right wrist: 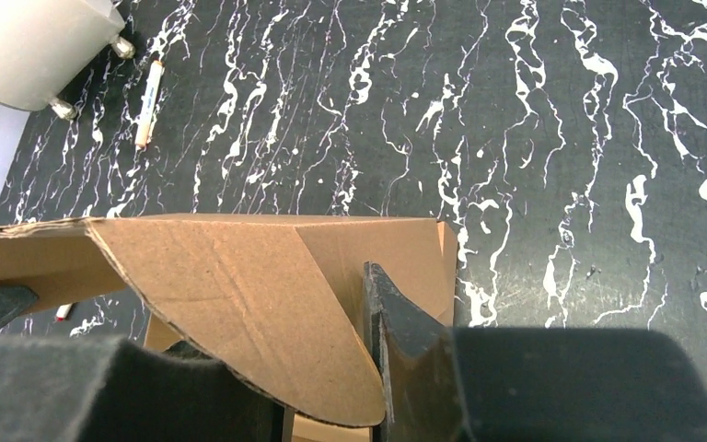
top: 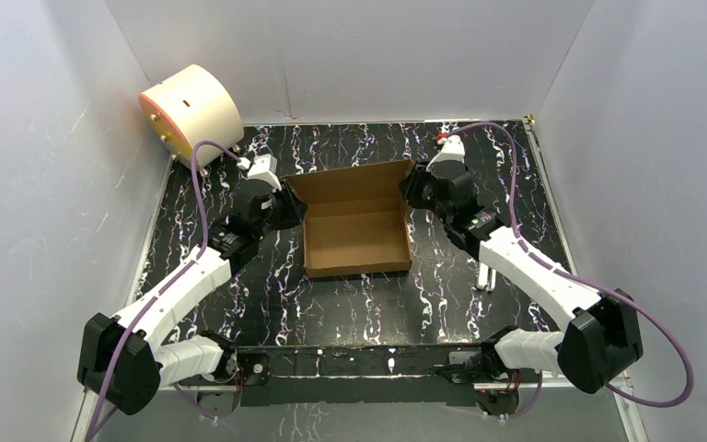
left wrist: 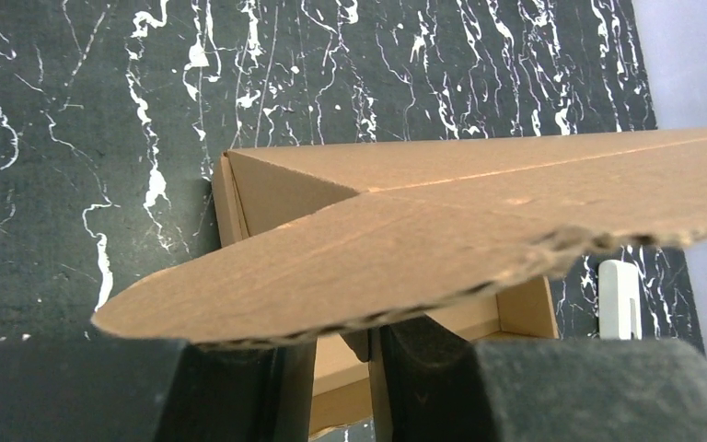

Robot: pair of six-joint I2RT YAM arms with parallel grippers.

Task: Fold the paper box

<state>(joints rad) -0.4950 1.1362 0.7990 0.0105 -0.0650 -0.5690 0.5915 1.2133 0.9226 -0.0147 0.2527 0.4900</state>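
Two arms reached in over the black, white-veined table (top: 350,308), one at each far corner of the paper box (top: 357,230). Box sat mid-table, open side up, base flat, low walls raised at front and sides. Rear panel stood up along the far edge, spanning from one gripper to the other.

Left gripper (top: 287,210) at the far left corner. Left wrist view: a rounded brown flap of the box (left wrist: 405,230) crossed just above the black fingers (left wrist: 239,391). Gripper (left wrist: 345,354) drawn narrow, cardboard filling the slot between the jaws, but it was not pinching the box's edge.

Right gripper (top: 412,189) at the far right corner. Right wrist view: a rounded flap (right wrist: 239,276) slanted across between the fingers (right wrist: 405,341). Gripper (right wrist: 322,368) spread wider than the card, box interior showing in the gap below the flap.

Cream drum (top: 191,109) with an orange face stood at the far left corner of the table, well apart from the box. Small white piece (top: 485,274) lay on the table right of the box, near the right forearm. Thin white stick (right wrist: 147,92) lay near the drum's feet.
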